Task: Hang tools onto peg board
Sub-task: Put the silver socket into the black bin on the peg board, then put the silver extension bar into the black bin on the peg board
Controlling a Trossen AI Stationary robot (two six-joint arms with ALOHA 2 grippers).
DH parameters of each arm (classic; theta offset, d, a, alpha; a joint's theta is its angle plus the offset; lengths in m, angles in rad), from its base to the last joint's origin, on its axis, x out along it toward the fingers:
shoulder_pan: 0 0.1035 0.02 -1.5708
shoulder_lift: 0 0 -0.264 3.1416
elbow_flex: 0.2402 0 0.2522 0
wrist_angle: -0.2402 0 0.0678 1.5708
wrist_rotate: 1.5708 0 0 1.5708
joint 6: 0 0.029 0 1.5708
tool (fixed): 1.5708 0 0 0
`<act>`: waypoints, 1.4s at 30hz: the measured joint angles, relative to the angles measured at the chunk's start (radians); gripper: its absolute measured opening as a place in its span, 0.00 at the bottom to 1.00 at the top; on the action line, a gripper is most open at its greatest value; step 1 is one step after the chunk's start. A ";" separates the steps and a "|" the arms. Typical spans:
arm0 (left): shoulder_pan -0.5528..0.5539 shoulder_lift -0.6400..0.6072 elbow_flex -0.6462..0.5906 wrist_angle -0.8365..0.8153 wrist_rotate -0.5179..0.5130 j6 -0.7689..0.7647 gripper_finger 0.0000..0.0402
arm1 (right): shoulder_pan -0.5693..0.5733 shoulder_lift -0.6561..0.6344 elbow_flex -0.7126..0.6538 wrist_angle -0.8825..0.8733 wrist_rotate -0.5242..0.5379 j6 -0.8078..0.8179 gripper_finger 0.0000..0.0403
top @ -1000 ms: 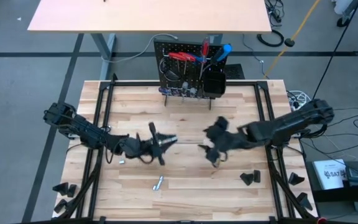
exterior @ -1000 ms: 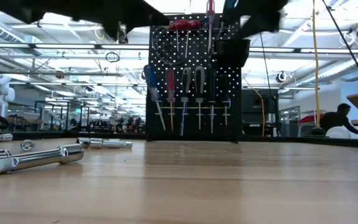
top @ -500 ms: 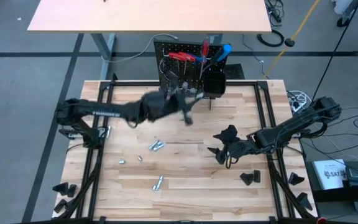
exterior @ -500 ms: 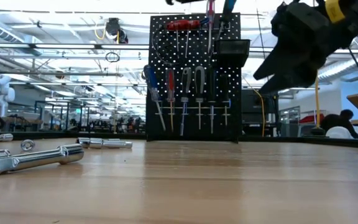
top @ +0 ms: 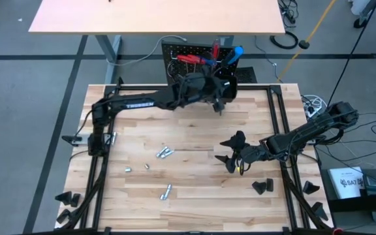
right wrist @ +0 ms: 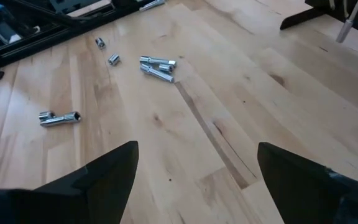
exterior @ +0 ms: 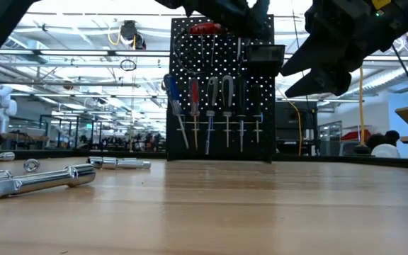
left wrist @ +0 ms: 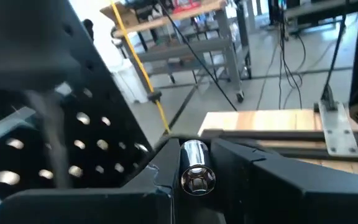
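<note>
The peg board (top: 194, 68) stands upright at the table's far edge, with red- and blue-handled tools (exterior: 193, 106) hanging on it and a black bin (top: 226, 85) at its right. My left gripper (top: 218, 94) is raised just in front of the bin, shut on a small silver socket bit (left wrist: 196, 172). The board's perforated panel (left wrist: 73, 143) shows close beside it. My right gripper (top: 231, 154) hangs open over the table's right middle, with nothing between its fingers (right wrist: 114, 174). Several loose metal bits (top: 164, 153) lie on the table top. My left gripper pinches the socket bit between its two fingers, which press on the bit's round sides (left wrist: 194, 155). The bit's square-holed end (left wrist: 198, 181) faces back toward the wrist. The fingers come roughly level from the table's left. The bit is lifted clear of the table.
Loose bits lie at the table's left middle (right wrist: 157, 65) and near the front (top: 166, 191); several show close in the low view. Black wedge blocks (top: 262, 187) sit at the near right and near left (top: 67, 198). A pale wooden table top (top: 155, 16) stands behind the peg board.
My left gripper has swung up from the table's left middle toward the far edge and right, carrying the socket bit to the peg board by the bin. My right gripper has sunk a little over the table's right middle and stays open.
</note>
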State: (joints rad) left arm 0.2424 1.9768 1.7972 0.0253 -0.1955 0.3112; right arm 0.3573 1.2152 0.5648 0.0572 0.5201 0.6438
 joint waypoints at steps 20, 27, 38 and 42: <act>-0.047 -0.067 0.007 -0.136 -0.127 -0.082 0.72 | 0.000 0.000 0.000 0.000 -0.028 0.003 0.80; -0.171 -0.215 -0.014 -0.408 -0.044 -0.075 0.73 | 0.000 0.000 0.000 -0.001 -0.029 0.049 0.80; -0.449 -0.627 -0.591 -0.400 -0.204 -0.423 0.73 | 0.004 0.144 0.001 0.298 -0.160 -0.132 0.80; -0.576 -0.750 -0.897 -0.211 -0.292 -0.597 0.73 | -0.008 0.312 0.016 0.520 -0.161 -0.293 0.80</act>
State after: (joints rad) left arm -0.3333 1.2263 0.9004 -0.1856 -0.4874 -0.2855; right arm 0.3496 1.5275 0.5807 0.5775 0.3593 0.3512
